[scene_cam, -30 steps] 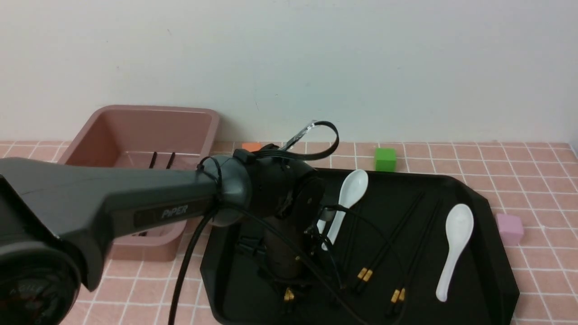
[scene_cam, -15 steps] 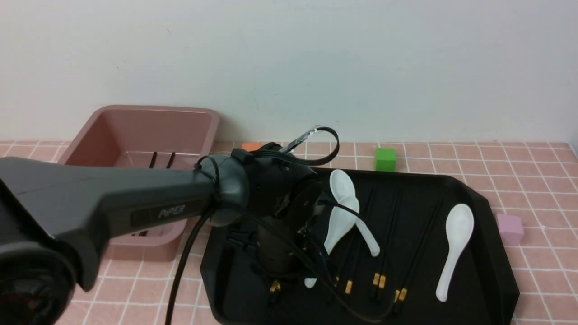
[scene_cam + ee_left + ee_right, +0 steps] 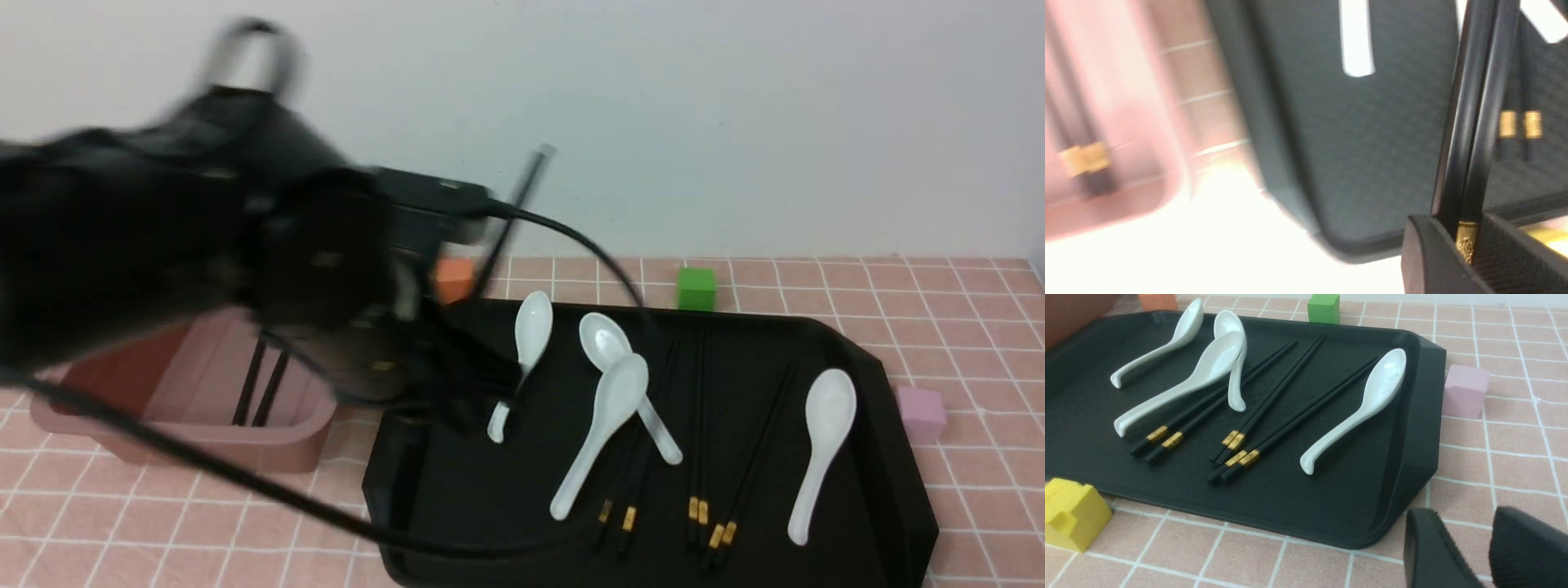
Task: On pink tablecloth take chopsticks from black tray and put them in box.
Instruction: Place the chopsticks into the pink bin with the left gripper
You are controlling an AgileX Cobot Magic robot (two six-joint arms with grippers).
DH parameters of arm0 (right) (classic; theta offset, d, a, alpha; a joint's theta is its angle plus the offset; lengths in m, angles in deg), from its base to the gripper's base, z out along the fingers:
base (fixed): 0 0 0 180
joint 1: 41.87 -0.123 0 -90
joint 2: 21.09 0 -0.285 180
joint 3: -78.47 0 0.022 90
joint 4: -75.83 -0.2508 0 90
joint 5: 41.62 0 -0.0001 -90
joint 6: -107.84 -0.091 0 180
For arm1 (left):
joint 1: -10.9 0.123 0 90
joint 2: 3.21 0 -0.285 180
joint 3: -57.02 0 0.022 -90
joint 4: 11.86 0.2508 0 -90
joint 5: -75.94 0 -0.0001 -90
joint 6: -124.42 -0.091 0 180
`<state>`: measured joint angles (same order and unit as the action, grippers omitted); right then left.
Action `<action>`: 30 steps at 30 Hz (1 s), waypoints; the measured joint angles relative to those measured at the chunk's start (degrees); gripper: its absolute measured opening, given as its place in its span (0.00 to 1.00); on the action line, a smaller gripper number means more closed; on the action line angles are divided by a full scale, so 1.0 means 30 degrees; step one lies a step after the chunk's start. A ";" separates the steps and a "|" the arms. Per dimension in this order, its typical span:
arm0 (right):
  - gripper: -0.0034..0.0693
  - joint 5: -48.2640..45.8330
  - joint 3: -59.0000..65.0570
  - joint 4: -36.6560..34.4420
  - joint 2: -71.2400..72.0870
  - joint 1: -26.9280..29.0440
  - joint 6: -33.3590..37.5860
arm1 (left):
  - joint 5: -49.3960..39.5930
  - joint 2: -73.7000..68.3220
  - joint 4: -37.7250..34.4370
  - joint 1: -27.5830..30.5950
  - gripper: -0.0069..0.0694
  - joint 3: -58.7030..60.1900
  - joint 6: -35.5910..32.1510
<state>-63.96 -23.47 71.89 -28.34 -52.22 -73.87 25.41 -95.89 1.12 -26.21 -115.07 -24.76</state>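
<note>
Chopsticks [image 3: 1470,122] have come up off the black tray [image 3: 751,457] with the left gripper [image 3: 1466,245], which is pinching that pair (gold-band end, nice). Box [image 3: 237,445] sits just beside it.

front: between arms, forward | wrists: close, downward/oblique | shared: black tray [image 3: 490,482]

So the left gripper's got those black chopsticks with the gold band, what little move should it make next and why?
Probably carry the gold-banded black chopsticks left until they are above the dusty-pink plastic box. The left gripper is closed on them, they appear to be over the glossy black tray, and the box already holds another pair.
</note>
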 joint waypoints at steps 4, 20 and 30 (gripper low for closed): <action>0.38 0.0000 0.0000 0.0000 0.0000 0.0000 0.0000 | -0.0163 0.0970 0.0430 0.3716 0.26 0.0808 -0.0101; 0.38 0.0000 0.0000 0.0000 0.0000 0.0000 0.0000 | 0.2641 -0.3760 0.0637 0.9895 0.26 0.0750 -0.1805; 0.38 0.0000 0.0000 0.0000 0.0000 0.0000 0.0000 | 0.4102 -0.4450 0.1538 0.9895 0.27 0.0651 -0.1820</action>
<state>-63.96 -23.47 71.89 -28.34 -52.22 -73.87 37.72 -109.24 5.74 3.48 -113.12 -30.22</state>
